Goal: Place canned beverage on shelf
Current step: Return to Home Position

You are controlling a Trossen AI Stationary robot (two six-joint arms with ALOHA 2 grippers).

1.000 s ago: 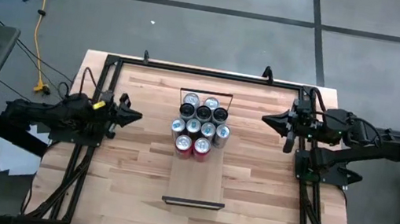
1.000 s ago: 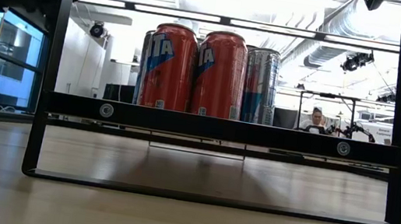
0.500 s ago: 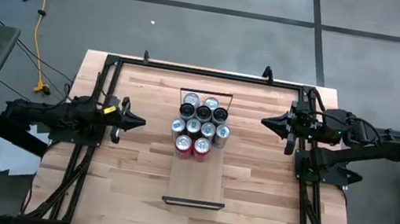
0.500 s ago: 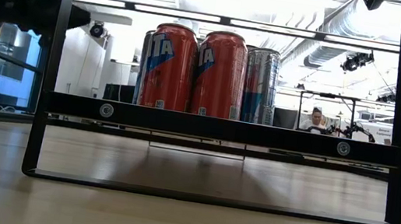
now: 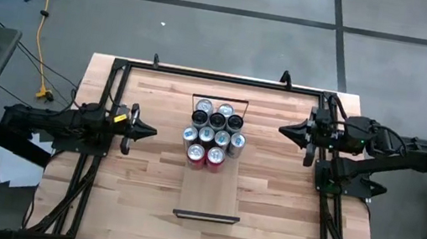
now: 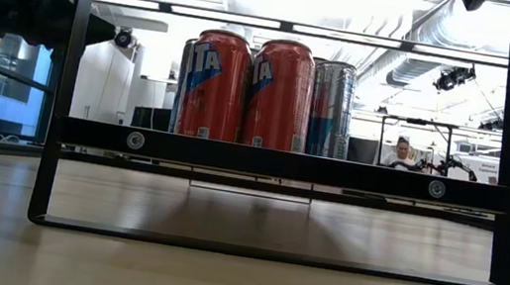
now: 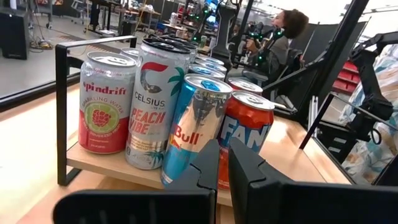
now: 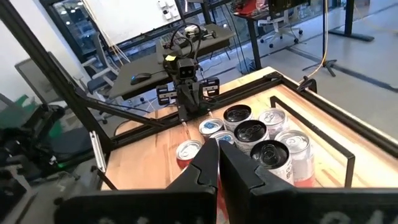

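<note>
Left gripper (image 5: pixel 148 131) hovers over the left part of the desk (image 5: pixel 265 229), pointing right at the shelf (image 5: pixel 209 191), well apart from it. Fingers (image 7: pixel 208 171) clenched with only a thin slit between them, nothing held.

Shelf sits mid-desk, running from the far edge toward the near edge, with a black rail (image 5: pixel 206 216) at its near end. Its near half is bare. The cans (image 5: pixel 215 128) stand packed tight on the far half, touching each other, all upright.

Two red cans (image 5: pixel 206 156) form the nearest row, side by side, at about the shelf's middle. In the low view they stand level with each other (image 6: pixel 214 85) (image 6: pixel 279 94), and a silver and blue can (image 6: pixel 332 103) sits just behind to the right.

The left wrist view shows the shelf's left side: a pink Spindrift can (image 7: pixel 107 102), a Celsius can (image 7: pixel 153 102), a Red Bull can (image 7: pixel 196 127) and a red can (image 7: pixel 249 130) in a row along the plank edge. A person (image 7: pixel 283 37) sits in the room behind.

Right gripper (image 5: pixel 282 130) hovers over the right part of the desk toward the far edge, pointing left at the cans, well apart from them. Fingers (image 8: pixel 205 165) clenched, nothing held.
</note>
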